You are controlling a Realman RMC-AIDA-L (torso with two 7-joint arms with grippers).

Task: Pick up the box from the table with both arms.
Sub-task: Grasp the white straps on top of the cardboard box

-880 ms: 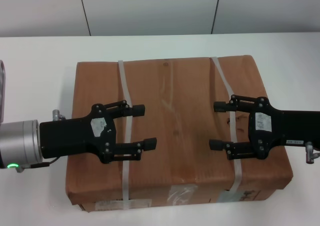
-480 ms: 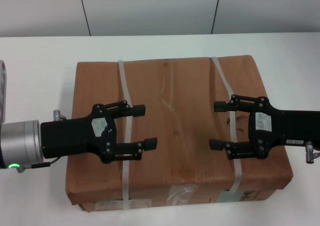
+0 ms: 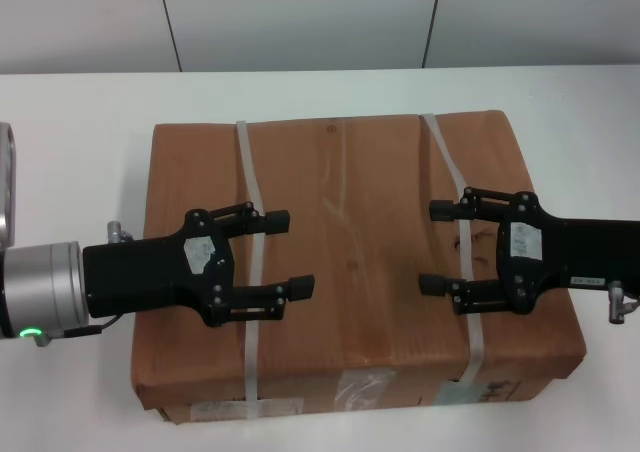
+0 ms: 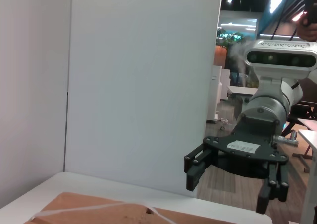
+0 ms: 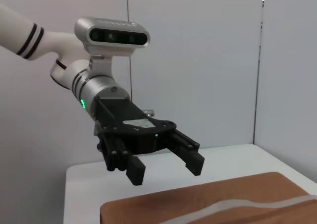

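Observation:
A large flat brown cardboard box with two whitish straps lies on the white table, labels and tape on its near side. My left gripper is open and hovers over the box's left strap. My right gripper is open and hovers over the right strap, facing the left one. The left wrist view shows the right gripper above the box. The right wrist view shows the left gripper above the box. Neither gripper holds anything.
A white panelled wall stands behind the table. Bare tabletop lies to the left, right and behind the box. The box's near edge sits close to the table's front.
The right gripper has shifted very slightly. The left gripper and the box have not visibly moved.

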